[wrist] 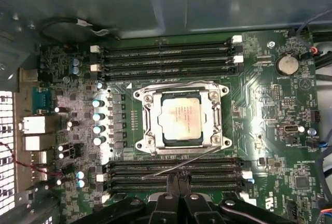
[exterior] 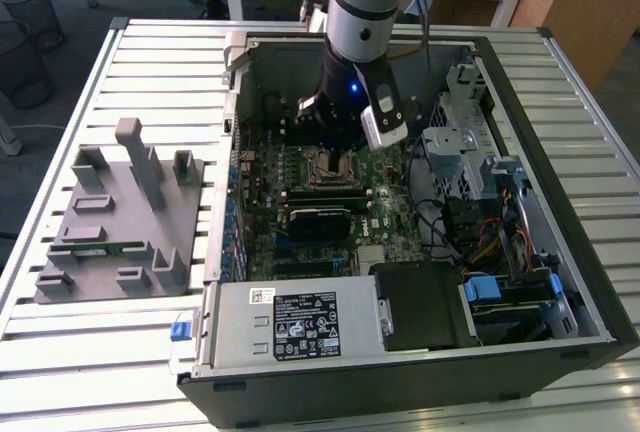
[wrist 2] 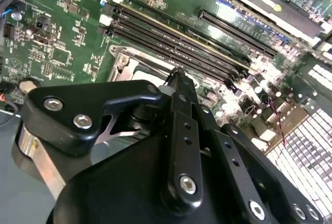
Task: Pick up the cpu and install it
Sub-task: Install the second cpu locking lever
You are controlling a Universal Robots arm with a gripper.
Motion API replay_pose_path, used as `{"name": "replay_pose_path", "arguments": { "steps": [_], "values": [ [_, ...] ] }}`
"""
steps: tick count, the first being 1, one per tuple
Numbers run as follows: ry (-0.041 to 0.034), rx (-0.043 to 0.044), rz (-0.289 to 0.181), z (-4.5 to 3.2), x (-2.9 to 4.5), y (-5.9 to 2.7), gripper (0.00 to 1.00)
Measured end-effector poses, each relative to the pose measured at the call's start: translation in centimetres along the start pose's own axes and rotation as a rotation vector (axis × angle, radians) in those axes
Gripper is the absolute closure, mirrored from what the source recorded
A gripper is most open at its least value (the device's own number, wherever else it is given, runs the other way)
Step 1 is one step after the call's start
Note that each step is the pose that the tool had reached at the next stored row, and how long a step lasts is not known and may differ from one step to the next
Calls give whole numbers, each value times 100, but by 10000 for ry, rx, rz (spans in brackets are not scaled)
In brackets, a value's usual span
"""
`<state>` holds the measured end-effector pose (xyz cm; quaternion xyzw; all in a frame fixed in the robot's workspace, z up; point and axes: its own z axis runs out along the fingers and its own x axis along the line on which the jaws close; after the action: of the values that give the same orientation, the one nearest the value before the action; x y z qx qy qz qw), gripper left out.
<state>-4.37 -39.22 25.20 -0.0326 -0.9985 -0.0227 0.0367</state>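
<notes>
- Overhead, in the exterior view, the arm's black gripper (exterior: 335, 147) hangs inside the open computer case (exterior: 560, 282), just above the square metal socket (exterior: 330, 167) on the green motherboard (exterior: 300, 232).
- Next, the second wrist view shows matte black gripper links beside the long memory slots (wrist 2: 176, 42).
- Lastly, in the first wrist view the cpu (wrist: 180, 118), flat with a pale silver top, lies seated in the socket frame; the fingers (wrist: 173, 182) are pressed together, holding nothing.
</notes>
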Motion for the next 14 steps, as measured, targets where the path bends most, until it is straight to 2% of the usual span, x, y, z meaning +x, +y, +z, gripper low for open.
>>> {"name": "replay_pose_path", "arguments": {
  "steps": [6,10,13,14],
  "values": [
    [0,-3,-12,106,23,-6,89],
    [2,-27,-14,135,58,-9,89],
    [6,-78,-18,150,75,-9,89],
    [11,-153,-25,153,75,-9,89]
  ]
}}
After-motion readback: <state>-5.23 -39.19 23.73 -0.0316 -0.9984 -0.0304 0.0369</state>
